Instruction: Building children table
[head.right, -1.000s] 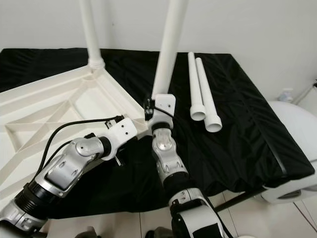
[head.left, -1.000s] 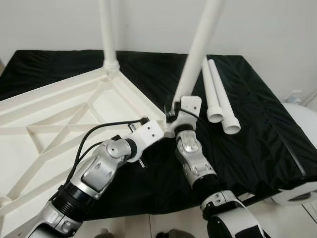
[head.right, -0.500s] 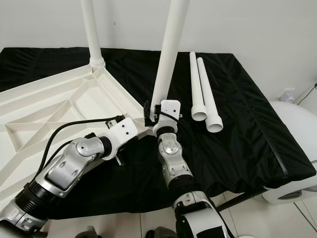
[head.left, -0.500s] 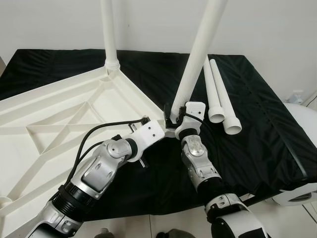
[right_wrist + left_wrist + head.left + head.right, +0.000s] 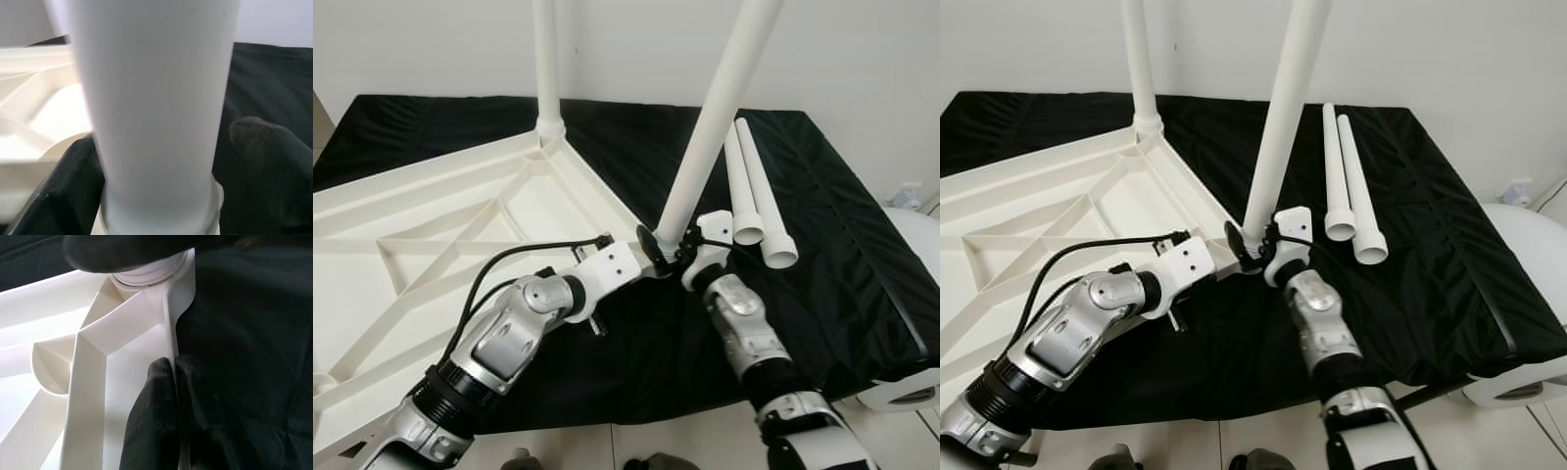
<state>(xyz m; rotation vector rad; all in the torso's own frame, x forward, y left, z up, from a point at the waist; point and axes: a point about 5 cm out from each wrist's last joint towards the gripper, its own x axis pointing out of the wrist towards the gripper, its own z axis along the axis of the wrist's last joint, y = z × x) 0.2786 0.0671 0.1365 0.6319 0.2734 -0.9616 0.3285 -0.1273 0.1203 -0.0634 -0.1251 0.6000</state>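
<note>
A white table top lies upside down on black cloth. One white leg stands upright in its far corner. A second leg rises, leaning right, from the near corner socket. My right gripper is shut on this leg's base; in the right wrist view one black finger sits on each side of the leg. Beside that corner, my left gripper is shut on the table top's thin rim, its fingers pinching the wall.
Two loose white legs lie side by side on the black cloth to the right. A white rounded object sits off the front right corner. The cloth's front edge runs near my arms, with pale floor below.
My right wrist has swung round to the right of the leg's base while staying on it. The left gripper has kept its hold on the rim. The camera shifted slightly.
</note>
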